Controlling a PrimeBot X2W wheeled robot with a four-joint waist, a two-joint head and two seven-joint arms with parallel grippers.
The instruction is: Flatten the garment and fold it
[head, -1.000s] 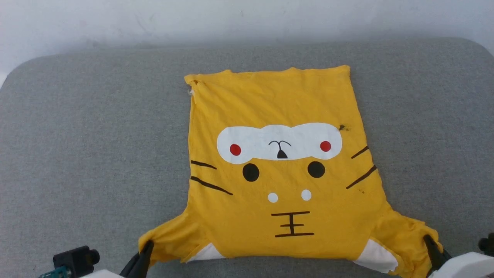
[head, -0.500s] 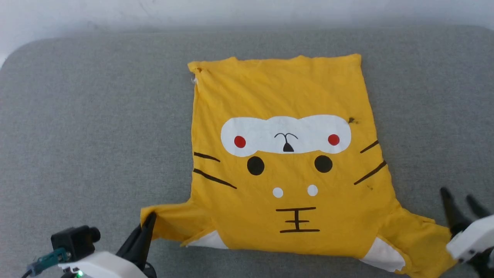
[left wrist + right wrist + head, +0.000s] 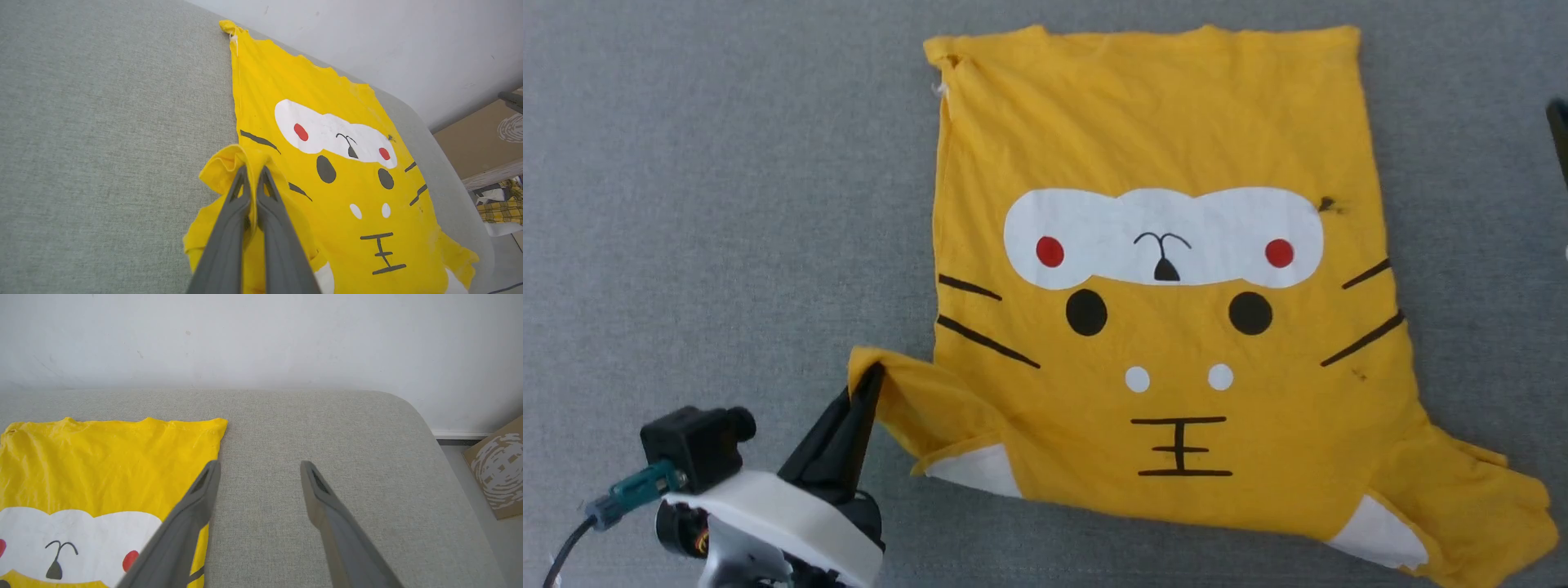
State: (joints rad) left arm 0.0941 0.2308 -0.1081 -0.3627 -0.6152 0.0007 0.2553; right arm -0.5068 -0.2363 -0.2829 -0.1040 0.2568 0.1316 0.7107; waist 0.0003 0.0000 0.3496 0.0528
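The garment (image 3: 1168,122) lies on a grey cushion (image 3: 727,204) (cardboard box (image 3: 496,473) beyond).

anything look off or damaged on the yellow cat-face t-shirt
Yes. The bright yellow cotton T-shirt has a small dark mark or hole by the white patch's right end and a frayed far-left corner. Its left sleeve is bunched up in the shut left gripper; the right sleeve lies crumpled.
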